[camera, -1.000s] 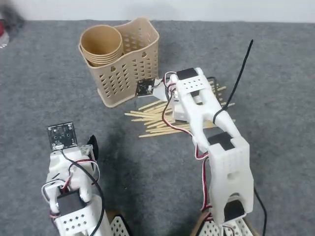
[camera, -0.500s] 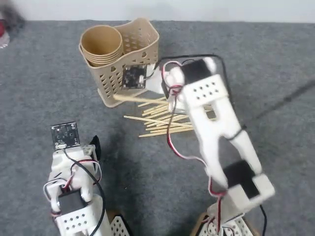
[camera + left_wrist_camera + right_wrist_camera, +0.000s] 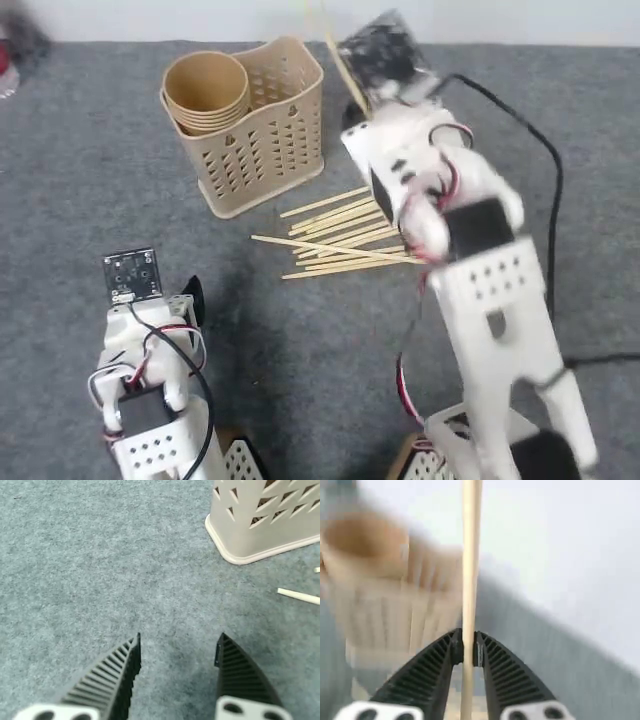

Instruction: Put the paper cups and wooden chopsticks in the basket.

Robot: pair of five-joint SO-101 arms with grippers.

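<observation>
Chopstick (image 3: 470,555) clamped tight in my right end effector (image 3: 468,647), poking out well past the tips, and I'm up high just right of the basket (image 3: 265,150). Stacked cups (image 3: 205,88) sit in the basket's left half. Loose chopsticks (image 3: 335,240) lie scattered on the grey surface (image 3: 90,180), just near-right of the basket. My left end effector (image 3: 177,647) hangs spread open over the surface, near left.

White arms (image 3: 495,300), black ribbed pincers (image 3: 180,640) (image 3: 468,645), red wires (image 3: 404,385)
</observation>
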